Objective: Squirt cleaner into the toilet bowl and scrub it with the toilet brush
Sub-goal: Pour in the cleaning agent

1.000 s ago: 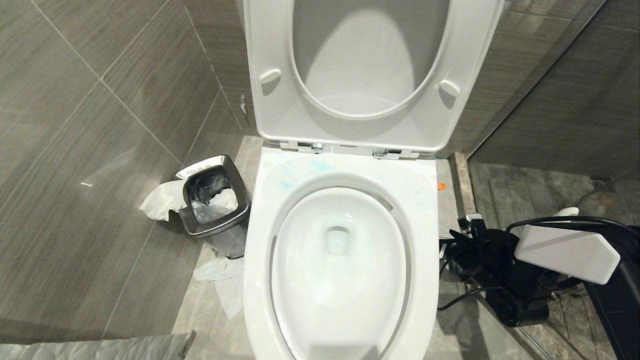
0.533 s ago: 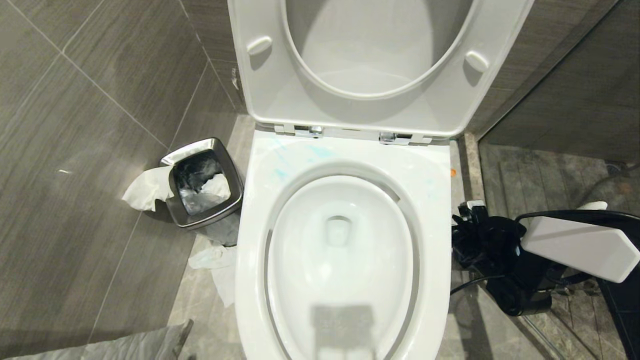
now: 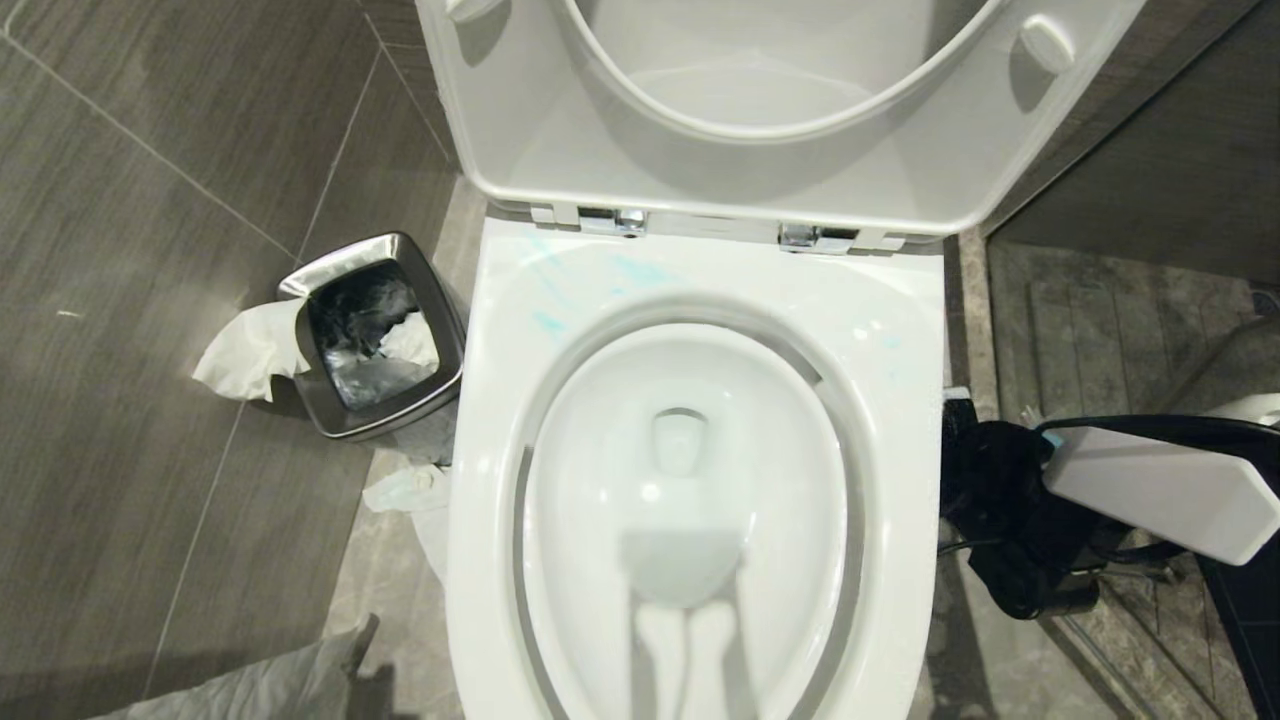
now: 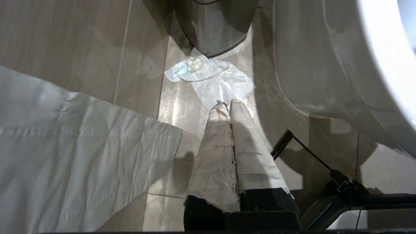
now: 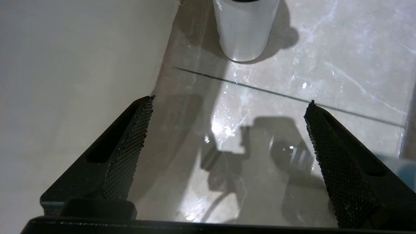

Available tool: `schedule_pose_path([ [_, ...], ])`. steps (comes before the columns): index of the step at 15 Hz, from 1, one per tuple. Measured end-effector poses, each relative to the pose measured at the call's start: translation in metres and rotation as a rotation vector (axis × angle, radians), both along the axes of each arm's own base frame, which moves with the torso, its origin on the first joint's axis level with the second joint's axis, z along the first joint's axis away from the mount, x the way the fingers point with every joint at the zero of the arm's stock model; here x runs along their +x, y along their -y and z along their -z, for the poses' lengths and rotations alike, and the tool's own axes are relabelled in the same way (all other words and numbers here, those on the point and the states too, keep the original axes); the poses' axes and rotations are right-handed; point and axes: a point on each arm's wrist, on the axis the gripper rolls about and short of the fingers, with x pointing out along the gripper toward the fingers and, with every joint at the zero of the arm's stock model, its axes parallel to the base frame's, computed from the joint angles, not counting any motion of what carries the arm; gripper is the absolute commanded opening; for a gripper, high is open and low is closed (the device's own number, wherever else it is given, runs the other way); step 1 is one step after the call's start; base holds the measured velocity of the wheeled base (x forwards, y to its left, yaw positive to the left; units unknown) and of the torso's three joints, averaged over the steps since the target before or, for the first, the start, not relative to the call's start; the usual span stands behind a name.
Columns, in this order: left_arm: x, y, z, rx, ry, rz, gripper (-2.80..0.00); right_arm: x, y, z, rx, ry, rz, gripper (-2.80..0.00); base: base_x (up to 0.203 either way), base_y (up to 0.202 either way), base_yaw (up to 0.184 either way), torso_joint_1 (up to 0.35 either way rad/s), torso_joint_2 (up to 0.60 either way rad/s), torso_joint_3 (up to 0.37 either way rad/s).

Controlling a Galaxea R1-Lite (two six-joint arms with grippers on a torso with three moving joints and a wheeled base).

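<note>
The white toilet bowl (image 3: 900,400) fills the middle of the head view with its seat and lid raised. Pale teal streaks of cleaner (image 3: 640,270) lie on the back of the rim. My right gripper (image 3: 1000,530) hangs low beside the bowl's right side. In its wrist view the right gripper (image 5: 230,100) is open over wet floor tile, with nothing between the fingers. Only a white rounded handle tip (image 3: 1248,408) of the toilet brush peeks out behind that arm. My left gripper (image 4: 226,102), fingers wrapped in white tape, is shut and empty above the floor left of the bowl.
A square steel bin (image 3: 375,335) stuffed with tissue stands left of the toilet, and crumpled tissue (image 4: 211,78) lies on the floor by it. A white cylindrical container (image 5: 242,29) stands on the tile ahead of the right gripper. Tiled walls close in on both sides.
The head camera has dipped and come closer, so the toilet and bin slid up and grew in the picture. The right arm stays right of the bowl; its jaws stay open.
</note>
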Motion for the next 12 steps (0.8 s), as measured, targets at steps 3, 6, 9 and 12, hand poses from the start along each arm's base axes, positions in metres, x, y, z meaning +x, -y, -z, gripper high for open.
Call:
schedule_pose_path([
  [3, 0.0, 0.0, 0.0, 0.0, 0.0, 0.0, -2.8, 0.007, 0.0, -0.011, -0.018, 0.051, 0.002, 0.0, 0.0, 0.0, 0.0, 0.002, -0.01, -0.035],
  [6, 0.0, 0.0, 0.0, 0.0, -0.001, 0.0, -2.8, 0.014, -0.001, -0.024, -0.041, 0.111, 0.003, 0.0, 0.0, 0.0, 0.0, 0.0, 0.0, 0.0],
  [9, 0.0, 0.0, 0.0, 0.0, -0.001, 0.0, -2.8, 0.025, -0.002, -0.035, -0.066, 0.154, 0.008, 0.0, 0.0, 0.0, 0.0, 0.0, 0.0, 0.0],
  [12, 0.0, 0.0, 0.0, 0.0, -0.001, 0.0, -2.8, 0.037, -0.003, -0.041, -0.071, 0.191, 0.012, 0.0, 0.0, 0.0, 0.0, 0.0, 0.0, 0.0],
])
